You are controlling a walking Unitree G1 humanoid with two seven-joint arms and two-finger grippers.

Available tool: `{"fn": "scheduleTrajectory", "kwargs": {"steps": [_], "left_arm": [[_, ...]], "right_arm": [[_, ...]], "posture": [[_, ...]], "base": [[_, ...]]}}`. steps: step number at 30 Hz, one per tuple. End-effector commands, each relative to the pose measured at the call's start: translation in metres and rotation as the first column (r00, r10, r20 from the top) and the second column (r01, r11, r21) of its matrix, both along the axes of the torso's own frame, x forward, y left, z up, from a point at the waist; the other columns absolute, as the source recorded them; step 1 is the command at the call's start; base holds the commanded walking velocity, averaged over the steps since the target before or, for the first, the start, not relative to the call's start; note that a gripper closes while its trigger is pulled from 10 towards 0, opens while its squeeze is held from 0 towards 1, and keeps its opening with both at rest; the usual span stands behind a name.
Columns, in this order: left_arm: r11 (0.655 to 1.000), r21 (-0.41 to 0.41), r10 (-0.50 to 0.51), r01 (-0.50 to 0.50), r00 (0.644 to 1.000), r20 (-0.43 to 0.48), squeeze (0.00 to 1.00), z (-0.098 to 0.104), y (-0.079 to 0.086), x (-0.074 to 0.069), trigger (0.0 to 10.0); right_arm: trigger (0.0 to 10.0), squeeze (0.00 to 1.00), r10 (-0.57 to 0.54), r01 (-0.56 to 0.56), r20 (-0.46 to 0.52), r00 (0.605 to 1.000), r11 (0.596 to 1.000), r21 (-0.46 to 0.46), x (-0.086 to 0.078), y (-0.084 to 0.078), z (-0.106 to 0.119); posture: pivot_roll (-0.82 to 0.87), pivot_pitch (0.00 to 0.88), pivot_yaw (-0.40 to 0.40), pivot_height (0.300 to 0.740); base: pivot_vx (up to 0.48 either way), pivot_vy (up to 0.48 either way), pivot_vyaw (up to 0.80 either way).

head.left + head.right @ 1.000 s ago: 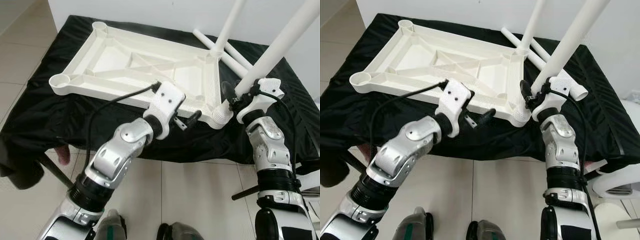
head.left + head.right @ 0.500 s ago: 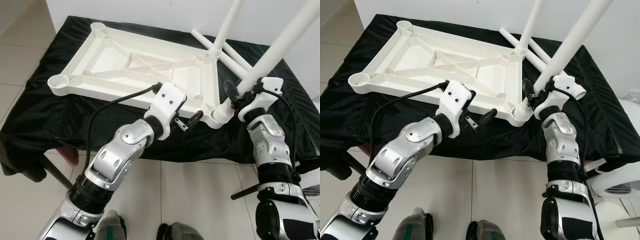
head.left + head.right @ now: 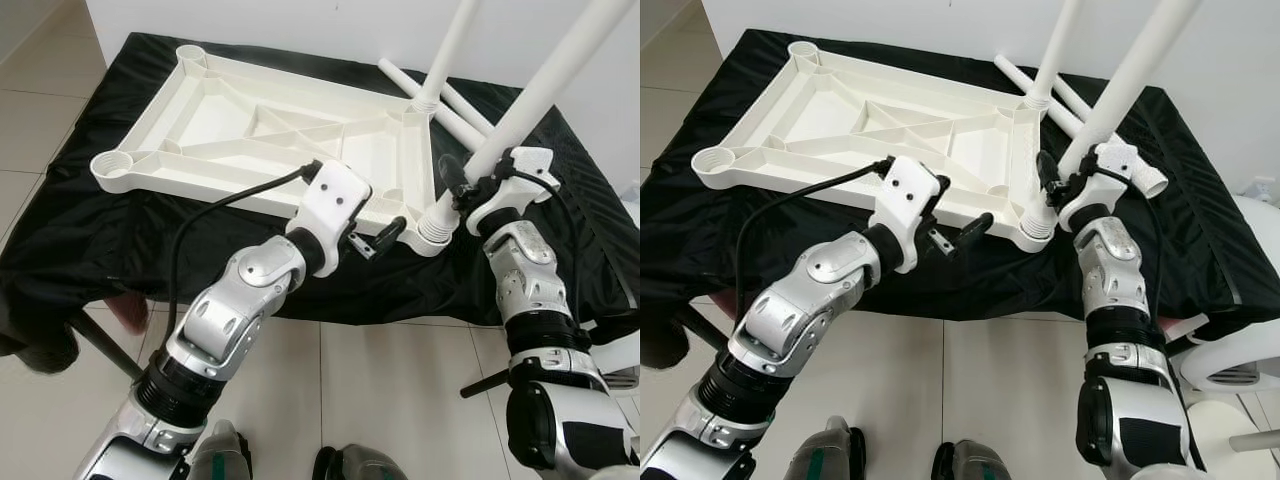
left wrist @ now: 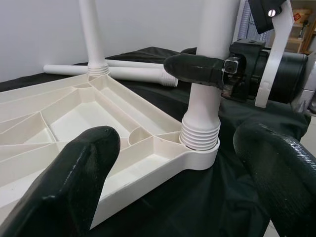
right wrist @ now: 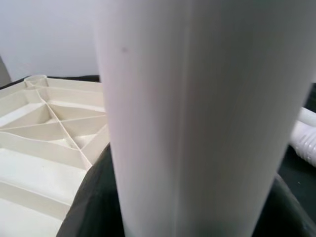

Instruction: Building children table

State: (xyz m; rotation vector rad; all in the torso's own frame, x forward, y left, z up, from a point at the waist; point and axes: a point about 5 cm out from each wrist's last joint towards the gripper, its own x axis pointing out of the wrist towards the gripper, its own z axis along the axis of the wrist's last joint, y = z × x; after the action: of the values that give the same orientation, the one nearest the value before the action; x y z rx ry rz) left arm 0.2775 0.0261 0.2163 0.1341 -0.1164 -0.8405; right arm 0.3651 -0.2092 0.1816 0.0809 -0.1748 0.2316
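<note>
Tabletop lies upside down on black cloth. One leg stands in the far corner socket; the right gripper, clamped on a second leg, seats it in the near corner. Left gripper hovers open nearby. Two sockets remain; spare legs lie beyond.

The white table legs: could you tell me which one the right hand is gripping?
The near-corner leg, gripped by the right hand; the far-corner leg stands ungripped.

Black cloth, tiled floor
</note>
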Motion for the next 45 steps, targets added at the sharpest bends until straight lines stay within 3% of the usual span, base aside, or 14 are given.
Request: {"fn": "scheduleTrajectory", "kwargs": {"steps": [1, 4, 16, 33, 45], "left_arm": [[0.999, 0.004, -0.036, 0.036, 0.999, 0.008, 0.0, 0.003, -0.004, -0.004, 10.0], [0.999, 0.004, -0.033, 0.033, 0.999, 0.01, 0.0, 0.003, -0.004, -0.004, 10.0], [1.0, -0.004, -0.031, 0.031, 0.999, 0.01, 0.0, 0.005, -0.003, -0.005, 10.0], [0.999, -0.01, -0.031, 0.031, 0.999, 0.014, 0.0, 0.008, -0.003, -0.005, 10.0], [0.999, -0.013, -0.034, 0.034, 0.999, 0.015, 0.0, 0.01, -0.003, -0.006, 10.0]], "right_arm": [[10.0, 0.0, 0.029, -0.028, -0.113, 0.993, 1.0, 0.006, -0.002, 0.006, -0.026], [10.0, 0.0, 0.049, -0.05, -0.125, 0.991, 0.999, -0.003, -0.002, 0.01, -0.028], [10.0, 0.0, 0.035, -0.04, -0.166, 0.986, 0.999, -0.031, -0.005, -0.004, -0.036], [10.0, 0.0, 0.205, -0.209, -0.115, 0.972, 0.978, -0.017, -0.012, 0.004, -0.044], [10.0, 0.0, 0.198, -0.199, -0.13, 0.972, 0.98, 0.01, -0.006, -0.01, -0.041]], "posture": [[0.09, 0.08, -0.088, 0.74], [0.09, 0.079, -0.09, 0.74], [0.08, 0.076, -0.083, 0.74], [0.09, 0.089, -0.076, 0.74], [0.09, 0.098, -0.071, 0.74]], "base": [[0.0, 0.0, 0.0], [0.0, 0.0, 0.0], [0.0, 0.0, 0.0], [0.0, 0.0, 0.0], [0.0, 0.0, 0.0]]}}
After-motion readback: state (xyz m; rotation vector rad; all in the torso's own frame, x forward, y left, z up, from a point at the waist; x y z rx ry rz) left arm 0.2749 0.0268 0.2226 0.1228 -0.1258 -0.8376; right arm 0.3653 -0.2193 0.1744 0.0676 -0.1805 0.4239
